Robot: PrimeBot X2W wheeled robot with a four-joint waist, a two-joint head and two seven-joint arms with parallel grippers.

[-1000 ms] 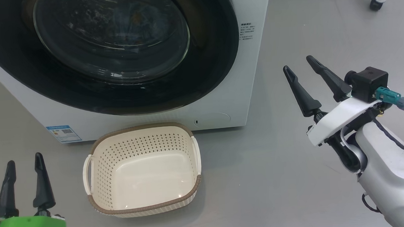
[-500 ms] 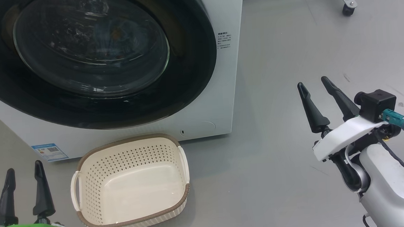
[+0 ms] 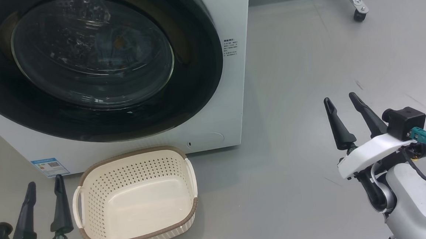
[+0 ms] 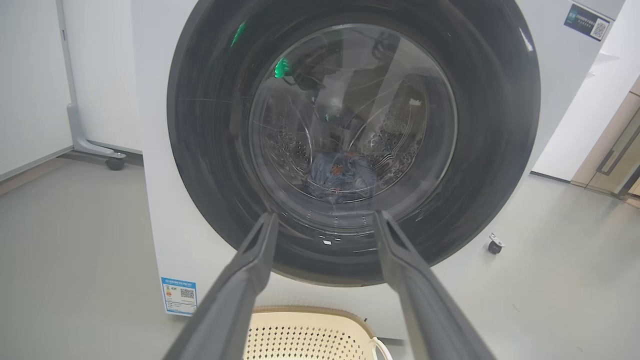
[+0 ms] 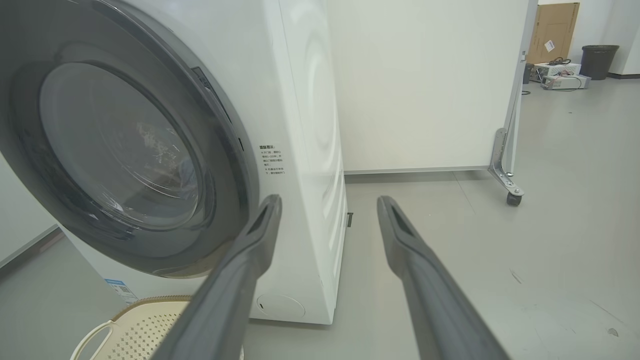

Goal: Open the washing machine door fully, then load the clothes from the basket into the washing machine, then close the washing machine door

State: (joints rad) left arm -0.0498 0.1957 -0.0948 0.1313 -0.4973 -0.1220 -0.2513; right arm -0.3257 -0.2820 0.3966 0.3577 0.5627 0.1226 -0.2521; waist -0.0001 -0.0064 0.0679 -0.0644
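Note:
The washing machine [image 3: 234, 107] is white, and its door [image 3: 94, 56], black-rimmed with a glass bowl, lies flush against its front. Through the glass, light blue clothes [image 4: 342, 172] lie at the bottom of the drum. The cream basket [image 3: 130, 156] with a brown rim stands on the floor in front of the machine, with nothing in it. My left gripper [image 3: 44, 180] is open just left of the basket and points at the door [image 4: 210, 125]. My right gripper [image 3: 339, 97] hangs open over bare floor to the right of the machine, holding nothing.
A white panel [image 5: 425, 85] on a wheeled frame with a caster [image 3: 356, 14] stands behind and to the right of the machine. A blue label [image 3: 49, 165] marks the machine's lower left corner. Grey floor stretches to the right.
The head camera has shifted, so machine and basket sit further left and lower in the picture. The right gripper now stands farther from the machine's corner. Both grippers stayed open.

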